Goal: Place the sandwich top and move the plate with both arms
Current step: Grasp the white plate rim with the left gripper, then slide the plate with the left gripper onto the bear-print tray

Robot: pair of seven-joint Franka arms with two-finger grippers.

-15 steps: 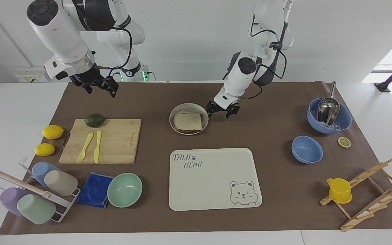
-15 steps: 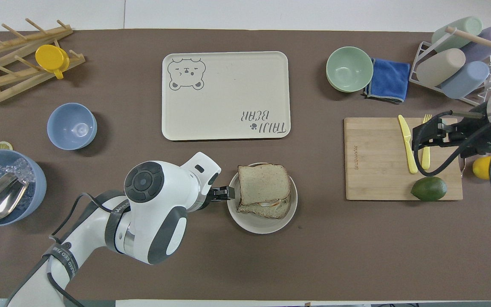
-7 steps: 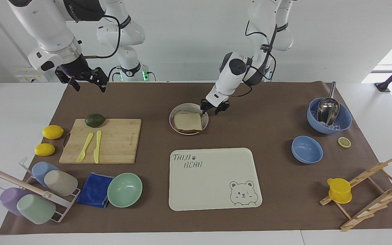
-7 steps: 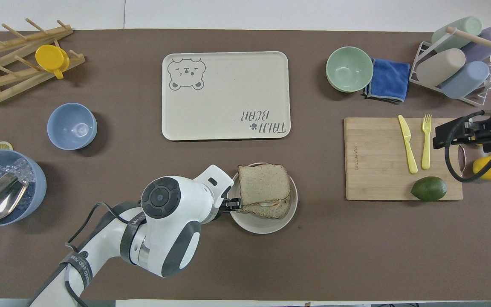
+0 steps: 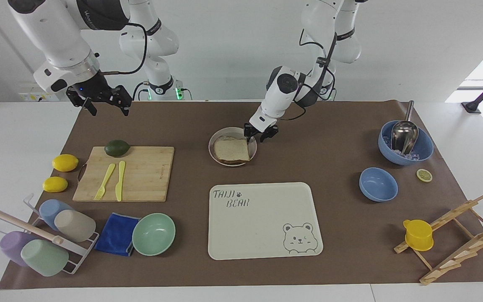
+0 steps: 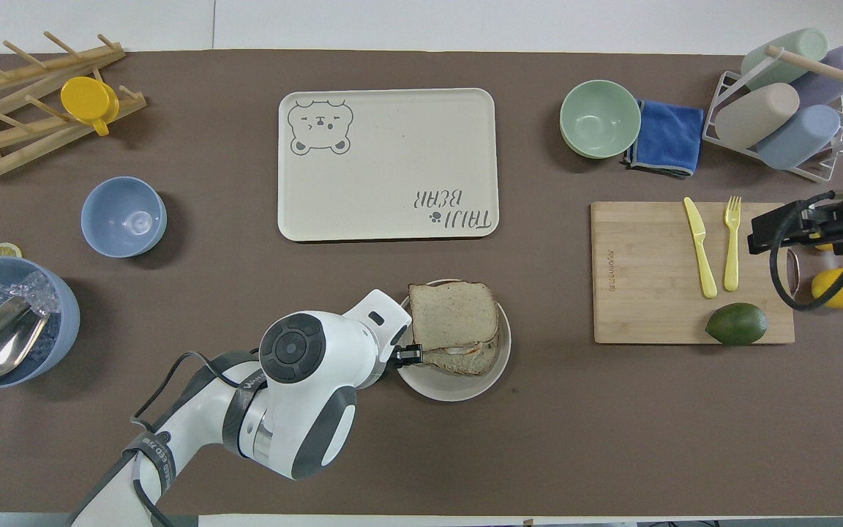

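Your left tool [image 5: 258, 135] has come in to the plate [image 5: 214, 156] rim at the left arm's end, one finger over it and one outside, closing but not yet clamped that I can tell. The sandwich top [image 5: 231, 149] already lies on the plate's stack, so lifting comes next. Your right tool [image 5: 103, 100] has drawn back, released, waiting above the tabletop [image 5: 342, 235] edge.
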